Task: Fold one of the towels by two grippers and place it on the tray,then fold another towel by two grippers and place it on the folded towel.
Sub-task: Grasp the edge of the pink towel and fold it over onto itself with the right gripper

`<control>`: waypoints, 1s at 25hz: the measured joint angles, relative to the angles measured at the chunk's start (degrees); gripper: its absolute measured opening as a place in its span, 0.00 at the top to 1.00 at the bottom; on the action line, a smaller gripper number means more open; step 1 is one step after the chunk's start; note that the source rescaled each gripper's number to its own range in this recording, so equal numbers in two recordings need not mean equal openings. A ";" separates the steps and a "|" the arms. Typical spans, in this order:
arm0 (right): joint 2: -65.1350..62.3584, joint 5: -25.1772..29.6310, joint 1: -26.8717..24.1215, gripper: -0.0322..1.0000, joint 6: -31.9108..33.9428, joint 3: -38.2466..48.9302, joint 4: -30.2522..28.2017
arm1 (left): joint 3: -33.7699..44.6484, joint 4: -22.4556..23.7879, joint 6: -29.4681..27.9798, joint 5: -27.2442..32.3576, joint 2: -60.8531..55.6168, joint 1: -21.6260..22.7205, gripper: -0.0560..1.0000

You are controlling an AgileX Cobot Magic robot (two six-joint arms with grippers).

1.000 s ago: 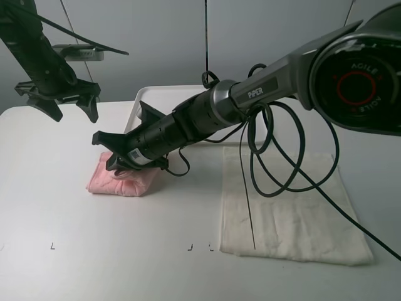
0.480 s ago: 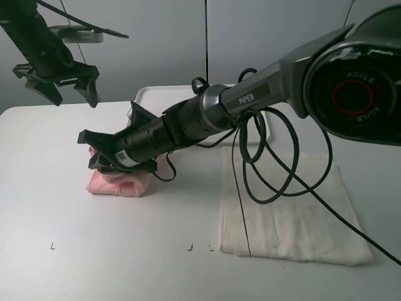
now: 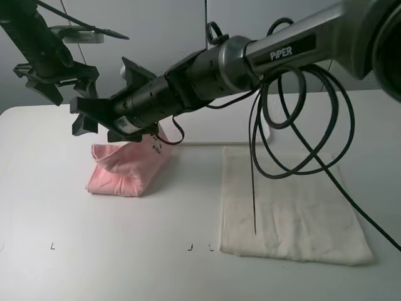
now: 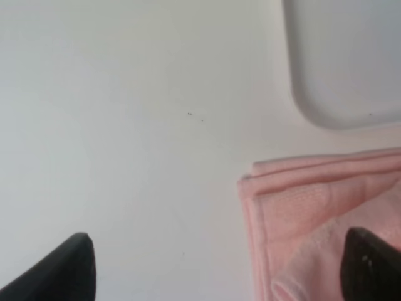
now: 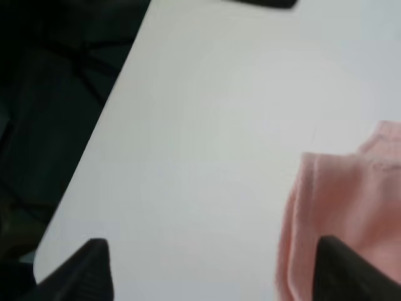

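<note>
Pink towel [image 3: 128,169] lies folded on the white table [image 3: 125,251], cream towel [image 3: 291,207] at its three o'clock; right gripper [image 3: 94,116] hovers above it, splayed, empty; left gripper [image 3: 69,88] hangs agape at eleven o'clock; grey wall [image 3: 156,37] behind; left wrist: tray [image 4: 344,63] near the towel; right wrist: fingers [image 5: 81,269] wide apart.

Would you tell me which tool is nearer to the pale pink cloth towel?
Right. The right tool hangs open just above the pale pink cloth towel, over its far edge. The left tool is raised higher, out beyond the towel's far-left corner.

"PiPER" on the right arm [image 3: 294,47]
</note>
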 joint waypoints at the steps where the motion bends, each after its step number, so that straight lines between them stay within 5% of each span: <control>1: -1.31 0.11 -0.53 0.28 3.02 -0.10 -4.27 | 0.00 0.00 0.14 0.00 0.00 0.00 0.00; 10: -5.78 7.25 -4.24 0.29 25.35 -0.10 -40.00 | 0.00 0.00 0.14 0.00 0.00 0.00 0.00; 18: -5.78 7.76 -6.06 0.30 47.88 -0.10 -68.28 | 0.00 0.00 0.14 0.55 0.00 0.00 0.00; 21: -4.68 7.52 -6.06 0.30 52.32 -0.10 -72.22 | 0.00 0.00 0.14 0.55 0.00 0.00 0.00; 25: -1.37 6.83 -6.06 0.30 53.71 -0.10 -70.37 | 0.00 -0.12 0.14 0.66 0.00 0.00 0.00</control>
